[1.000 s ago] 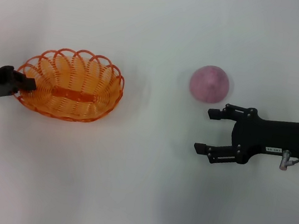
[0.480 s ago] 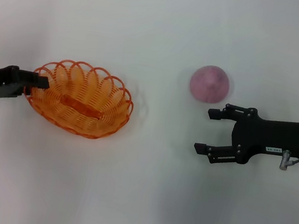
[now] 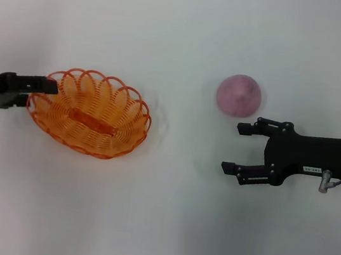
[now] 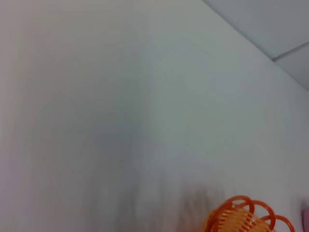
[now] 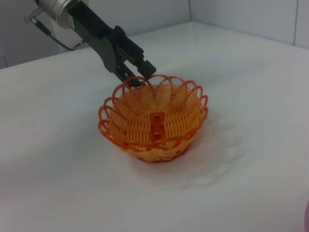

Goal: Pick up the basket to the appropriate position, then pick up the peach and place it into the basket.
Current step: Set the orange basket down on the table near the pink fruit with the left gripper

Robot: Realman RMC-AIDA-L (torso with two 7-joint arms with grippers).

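The orange basket (image 3: 89,113) sits on the white table at the left, and a piece of its rim (image 4: 241,217) shows in the left wrist view. My left gripper (image 3: 39,93) reaches in from the left edge and is opening to let go of the basket's left rim, one finger inside and one outside; the right wrist view shows this gripper at the far rim of the basket (image 5: 154,118). The pink peach (image 3: 239,95) lies right of centre. My right gripper (image 3: 231,149) hangs open just in front of the peach and slightly to its right, holding nothing.
The white table (image 3: 155,228) stretches bare between the basket and the peach and along the front. A wall meets the table behind the left arm (image 5: 87,24) in the right wrist view.
The left gripper has carried the basket to the right, toward the table's middle, turning it slightly. In the last half second it barely shifted. The right gripper and the peach stayed put.
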